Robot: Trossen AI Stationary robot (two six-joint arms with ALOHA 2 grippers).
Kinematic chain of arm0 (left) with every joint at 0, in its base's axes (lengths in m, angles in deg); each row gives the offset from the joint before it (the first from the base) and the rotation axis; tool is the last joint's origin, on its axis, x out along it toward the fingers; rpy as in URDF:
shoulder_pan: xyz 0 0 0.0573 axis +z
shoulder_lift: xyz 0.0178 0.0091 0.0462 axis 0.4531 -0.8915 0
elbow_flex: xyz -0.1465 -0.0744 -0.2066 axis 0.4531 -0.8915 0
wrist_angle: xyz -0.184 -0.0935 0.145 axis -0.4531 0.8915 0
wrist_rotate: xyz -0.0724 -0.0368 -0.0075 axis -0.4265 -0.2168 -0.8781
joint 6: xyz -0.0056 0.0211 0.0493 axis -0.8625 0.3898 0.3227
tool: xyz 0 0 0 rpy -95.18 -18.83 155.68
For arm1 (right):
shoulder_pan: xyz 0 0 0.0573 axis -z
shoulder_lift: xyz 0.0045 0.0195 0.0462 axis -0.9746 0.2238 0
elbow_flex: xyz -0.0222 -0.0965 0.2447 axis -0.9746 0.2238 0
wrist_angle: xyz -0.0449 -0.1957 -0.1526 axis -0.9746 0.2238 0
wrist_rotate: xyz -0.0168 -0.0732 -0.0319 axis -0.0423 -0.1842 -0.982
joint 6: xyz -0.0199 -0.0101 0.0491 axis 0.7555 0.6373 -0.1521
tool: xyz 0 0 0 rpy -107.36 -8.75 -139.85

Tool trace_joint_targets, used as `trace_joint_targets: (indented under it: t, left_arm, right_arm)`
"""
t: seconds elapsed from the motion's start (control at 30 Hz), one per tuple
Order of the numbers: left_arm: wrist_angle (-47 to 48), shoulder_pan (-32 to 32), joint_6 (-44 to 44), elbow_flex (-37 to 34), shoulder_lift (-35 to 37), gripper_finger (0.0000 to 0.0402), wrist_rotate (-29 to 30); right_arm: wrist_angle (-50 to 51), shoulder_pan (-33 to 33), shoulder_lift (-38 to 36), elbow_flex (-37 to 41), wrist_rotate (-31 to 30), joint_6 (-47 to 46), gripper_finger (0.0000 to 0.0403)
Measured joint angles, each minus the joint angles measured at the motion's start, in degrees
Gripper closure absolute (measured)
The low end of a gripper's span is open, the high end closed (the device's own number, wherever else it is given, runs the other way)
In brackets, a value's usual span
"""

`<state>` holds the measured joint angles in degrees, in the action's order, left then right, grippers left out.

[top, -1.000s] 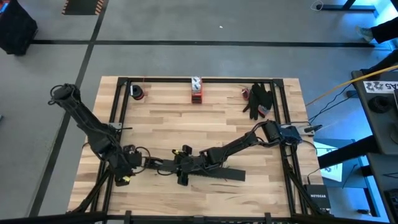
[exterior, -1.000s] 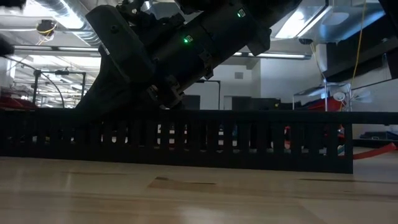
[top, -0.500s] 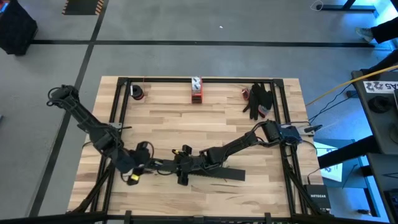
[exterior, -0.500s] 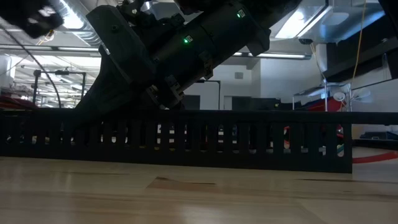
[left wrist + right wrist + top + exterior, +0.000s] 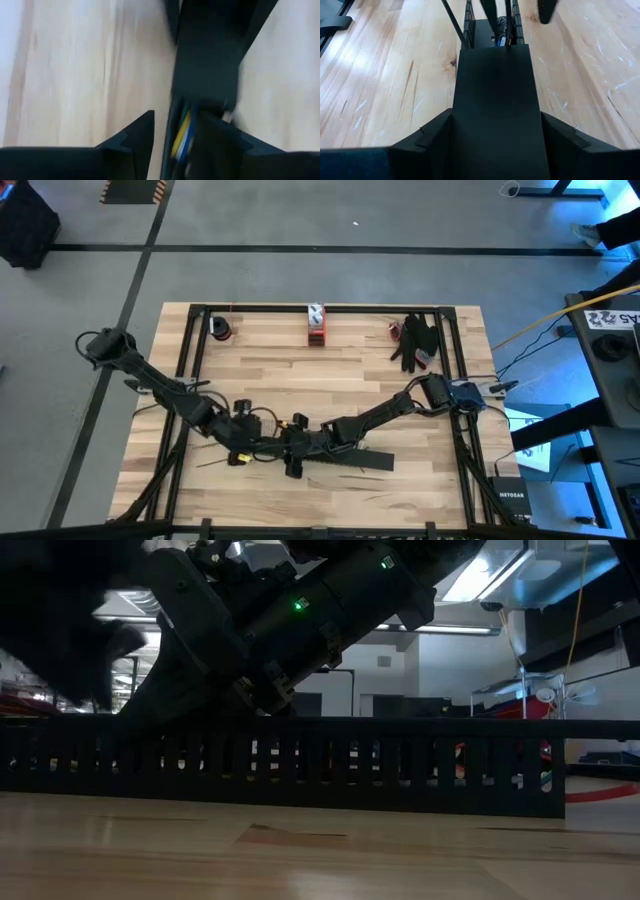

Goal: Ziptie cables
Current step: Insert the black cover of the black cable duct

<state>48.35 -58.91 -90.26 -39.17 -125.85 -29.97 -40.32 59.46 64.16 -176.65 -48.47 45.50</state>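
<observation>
A long black slotted bar (image 5: 365,461) lies on the table near the front edge and fills the low view (image 5: 300,765). The cables (image 5: 501,37), yellow, white and blue, lie in its open channel and run out of its left end (image 5: 182,137). My right gripper (image 5: 298,448) reaches in from the right, over the bar, and is shut on it (image 5: 495,120). My left gripper (image 5: 245,445) is at the bar's left end, with the cables below its fingers (image 5: 174,130). A yellow part shows on it. My left gripper is part open above the bar's open channel, where the cables lie. It slants down from the table's left, and the cables run below the fingers. Blur hides how closely the fingers (image 5: 215,145) meet them. My right gripper spans the bar's width, one finger (image 5: 427,140) on each long side (image 5: 456,117) of its smooth covered stretch. It slants down from the table's right, with the fingers lying along the bar. The bar rests flat on the table.
A red-and-white object (image 5: 316,325) stands at the far edge. A small dark roll (image 5: 220,328) is at the far left and a black bunch (image 5: 415,340) at the far right. Black frame rails (image 5: 190,350) border the wood. Bare wood (image 5: 300,385) lies mid-table.
My left gripper has travelled toward the table's right edge to the bar's left end, sinking a little and turning as it went. Its yellow part came along with it. The bar has stayed put.
</observation>
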Motion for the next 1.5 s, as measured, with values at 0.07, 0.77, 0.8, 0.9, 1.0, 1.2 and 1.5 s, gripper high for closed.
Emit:
trace_joint_targets:
  t: [0.07,0.77,0.8,0.9,1.0,1.2,1.5]
  left_arm:
    - [4.76,-1.01,-2.13,0.0,-1.11,0.0254,-0.09]
    - [4.37,-2.43,1.85,6.64,3.02,0.0254,5.69]
    - [2.2,-1.93,1.95,5.84,2.82,0.0254,6.17]
    - [-0.47,-0.44,1.86,3.24,1.79,0.0254,6.32]
    - [0.41,0.19,0.23,0.72,0.48,0.0254,5.04]
    - [1.0,-3.22,-3.76,-2.23,0.03,0.0254,-0.57]
    - [2.61,-4.65,-4.75,-1.36,1.2,0.0254,-0.22]
  right_arm:
    - [0.0,0.0,0.0,0.0,0.0,0.0,0.0173]
    - [-0.02,0.0,0.0,0.0,-0.19,-0.07,0.0173]
    - [-0.02,0.0,0.0,0.0,-0.18,-0.07,0.0173]
    - [-0.02,0.0,0.0,0.0,-0.2,-0.07,0.0173]
    - [-0.02,0.0,0.0,0.0,-0.19,-0.11,0.0173]
    - [-0.01,-0.04,0.0,-0.02,-0.21,-0.11,0.0173]
    - [-0.04,0.0,0.0,-0.04,-0.03,-0.05,0.0173]
